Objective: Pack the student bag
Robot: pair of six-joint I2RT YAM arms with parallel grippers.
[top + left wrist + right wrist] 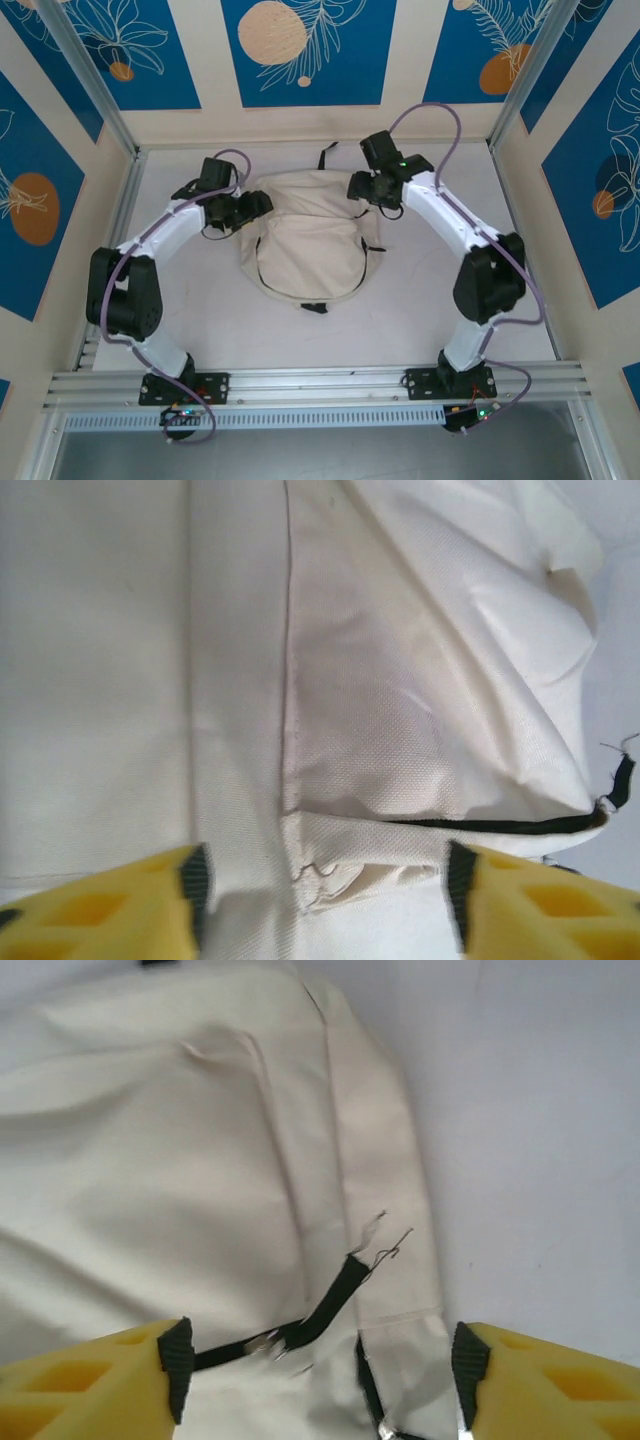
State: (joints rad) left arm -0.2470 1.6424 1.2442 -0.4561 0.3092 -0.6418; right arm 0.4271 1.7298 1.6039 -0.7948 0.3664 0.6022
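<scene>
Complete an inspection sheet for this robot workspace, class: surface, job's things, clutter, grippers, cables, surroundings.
Surface: pale grey tabletop, aluminium rail at near edge.
Job's things: soft cream cloth backpack with black zip lines, lying flat mid-table between the arms.
Clutter: nothing seen.
Grippers: left gripper at the backpack's left side, jaws open; right gripper at its far right corner, jaws open over a black strip.
Cables: purple cables loop along both arms.
Surroundings: blue wall panels with leaf and orange-circle prints.

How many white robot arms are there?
2. The left white arm is at the soft cream cloth backpack's left side; the right white arm is at its right side.
</scene>
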